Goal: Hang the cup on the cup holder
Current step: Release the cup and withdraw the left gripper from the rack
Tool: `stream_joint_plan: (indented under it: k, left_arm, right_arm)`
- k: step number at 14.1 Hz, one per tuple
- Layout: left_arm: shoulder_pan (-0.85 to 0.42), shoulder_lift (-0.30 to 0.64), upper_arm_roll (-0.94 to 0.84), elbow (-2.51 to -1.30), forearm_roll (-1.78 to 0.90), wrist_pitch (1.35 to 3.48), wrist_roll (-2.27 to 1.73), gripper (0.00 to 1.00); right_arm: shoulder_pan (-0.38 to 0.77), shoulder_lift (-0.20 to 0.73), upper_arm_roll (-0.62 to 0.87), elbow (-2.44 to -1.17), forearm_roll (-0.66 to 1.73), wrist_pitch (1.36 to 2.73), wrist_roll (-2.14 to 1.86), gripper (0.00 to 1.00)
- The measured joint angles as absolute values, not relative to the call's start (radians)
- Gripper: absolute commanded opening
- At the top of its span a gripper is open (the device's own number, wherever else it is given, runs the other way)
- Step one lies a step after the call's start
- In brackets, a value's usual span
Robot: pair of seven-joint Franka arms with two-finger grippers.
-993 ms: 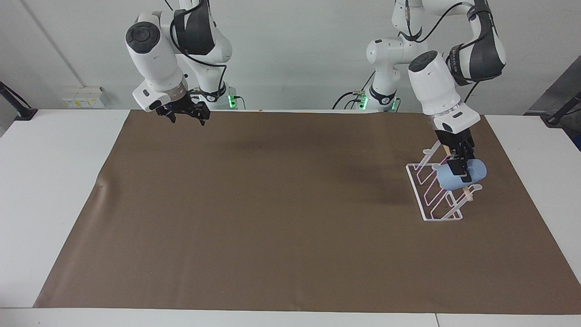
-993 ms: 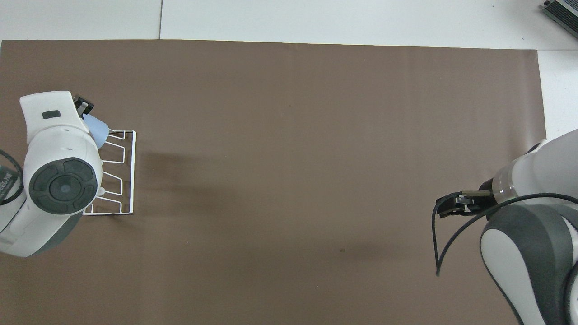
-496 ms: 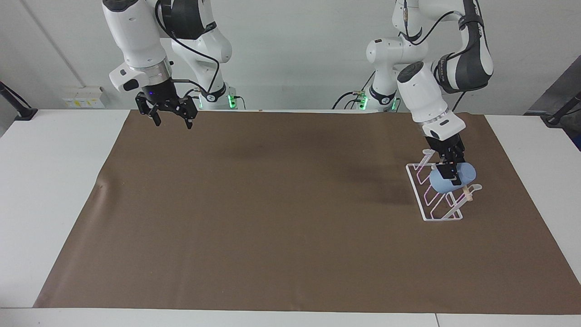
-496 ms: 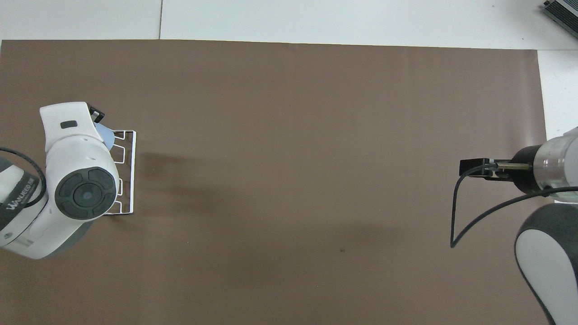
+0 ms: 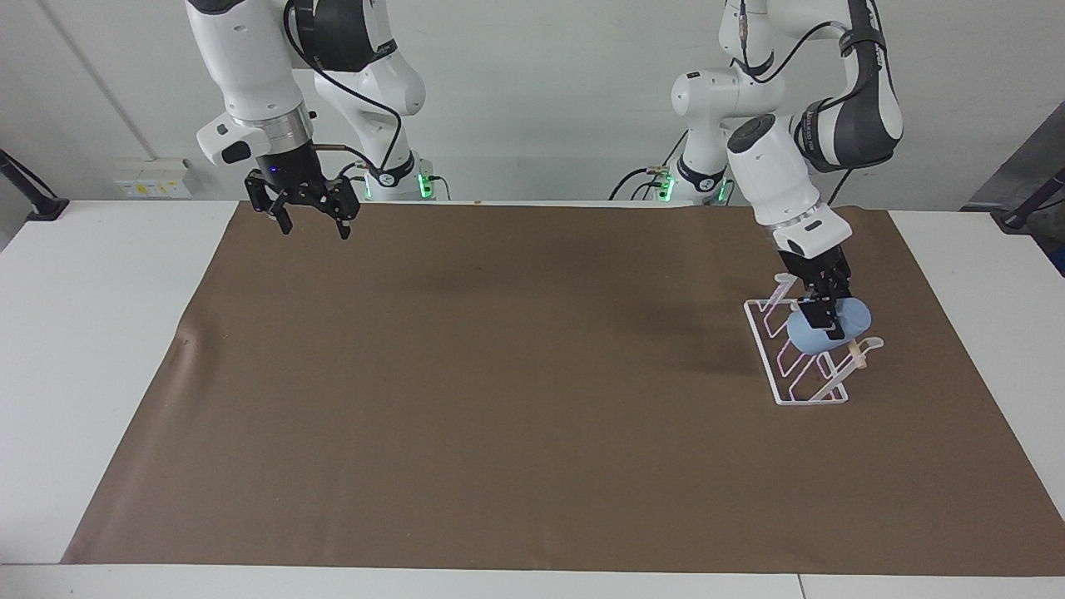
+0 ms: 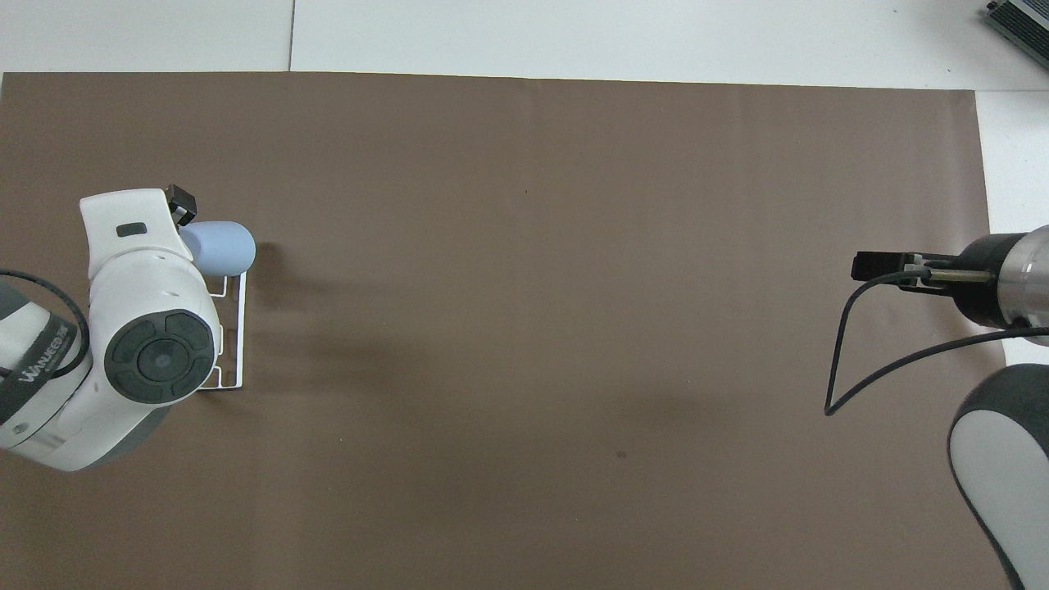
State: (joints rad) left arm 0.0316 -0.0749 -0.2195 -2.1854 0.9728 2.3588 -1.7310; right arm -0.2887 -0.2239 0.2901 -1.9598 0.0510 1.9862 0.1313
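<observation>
The light-blue cup point(image 5: 811, 335) point(image 6: 223, 247) lies on its side across the prongs of the white wire cup holder point(image 5: 761, 349) point(image 6: 243, 336), toward the left arm's end of the table. My left gripper point(image 5: 828, 309) reaches down over it, open, with the fingers still on either side of the cup. In the overhead view the wrist hides most of the hand and only one finger point(image 6: 180, 201) shows. My right gripper point(image 5: 314, 226) point(image 6: 869, 266) hangs open and empty above the mat's corner at the right arm's end, where that arm waits.
A brown mat point(image 5: 499, 374) covers most of the white table point(image 5: 100, 333). A light wooden dowel point(image 5: 859, 358) runs along the rack's top. A black cable point(image 6: 844, 352) loops from the right wrist.
The left gripper came down onto the rack and let go of the cup, which now lies farther out over the prongs. The right arm rose and turned its gripper downward.
</observation>
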Motion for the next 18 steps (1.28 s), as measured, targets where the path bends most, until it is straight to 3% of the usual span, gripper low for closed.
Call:
stream_joint_plan:
  k: [4,8,15,18]
  left_arm:
    - [0.031,-0.075,-0.220,-2.177,0.928,2.369,-1.711,1.00]
    - [0.031,-0.080,-0.218,-2.085,0.575,2.355,-1.444,1.00]
    - [0.053,-0.118,-0.188,-1.814,0.089,1.944,-0.942,1.00]
    - [0.106,-0.122,-0.177,-1.764,-0.014,1.803,-0.709,1.00]
  right_arm:
    - [-0.290,-0.224,0.291,-1.960,0.051,1.986,0.131,1.00]
    - [-0.290,-0.224,0.293,-1.960,0.051,1.973,0.131,1.00]
    - [-0.288,-0.225,0.296,-1.960,0.051,1.917,0.105,1.00]
    - [-0.287,-0.226,0.296,-1.960,0.051,1.896,0.096,1.00]
